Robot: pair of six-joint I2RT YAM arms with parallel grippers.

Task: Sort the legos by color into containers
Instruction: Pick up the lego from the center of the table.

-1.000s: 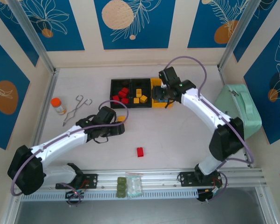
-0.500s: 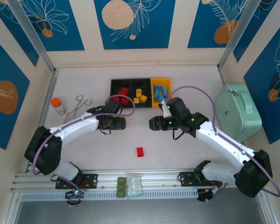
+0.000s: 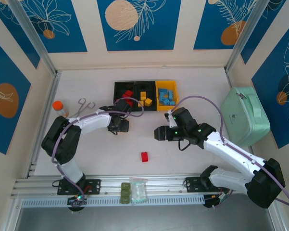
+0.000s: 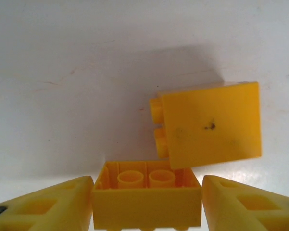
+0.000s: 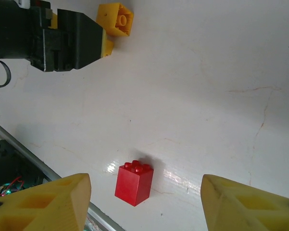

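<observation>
Swung down within the past second from over the yellow bin (image 3: 175,86) to mid-bench (image 3: 110,154), with the right jaws spread wide and holding nothing, above a lone red brick (image 5: 134,184) lying just ahead between them. Drawn in meanwhile, with the left jaws narrowed against both sides of a yellow brick (image 4: 146,202), hollow side facing ahead, a second yellow brick (image 4: 211,125) just beyond. Left arm folded sharply back, right arm reaching low across.

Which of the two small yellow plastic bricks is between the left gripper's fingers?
The yellow brick showing its hollow underside, flanked by both fingers; the other yellow brick lies beyond, flat face showing.
</observation>
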